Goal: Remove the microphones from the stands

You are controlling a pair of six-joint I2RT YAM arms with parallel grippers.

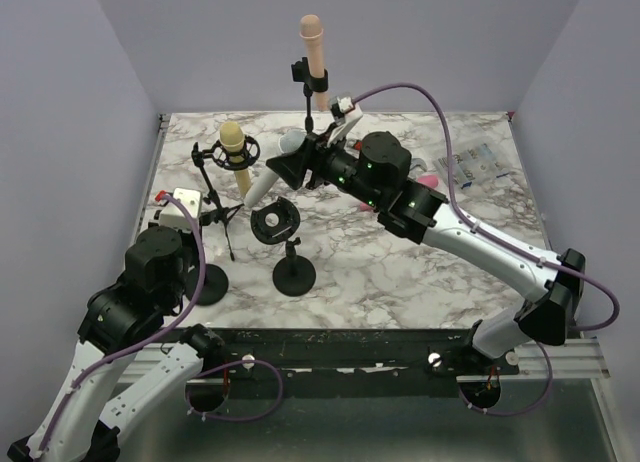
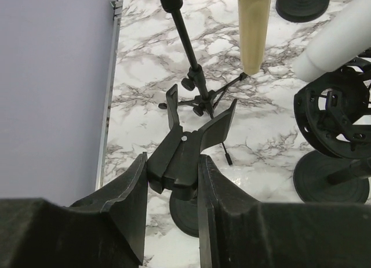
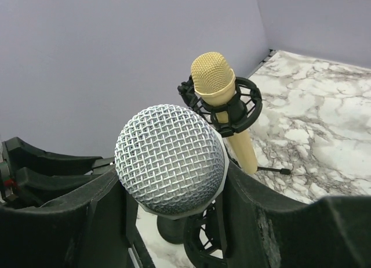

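Round wire-mesh head of white microphone (image 3: pixel 170 158) between black right fingers (image 3: pixel 272 227)

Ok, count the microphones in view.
3: white microphone held in the right gripper; yellow microphone in a shock mount, left; pink microphone on the tall rear stand. None appear hidden.

Glossy marble-look table (image 1: pixel 400 272), wire-mesh microphone (image 3: pixel 169 158), matt black stand (image 1: pixel 294 275)

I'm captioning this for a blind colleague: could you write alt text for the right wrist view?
The right gripper holds a silver-mesh microphone between its fingers, the head filling the foreground. Behind it, a gold microphone sits in a black shock mount, above a marble table and against a lavender wall.
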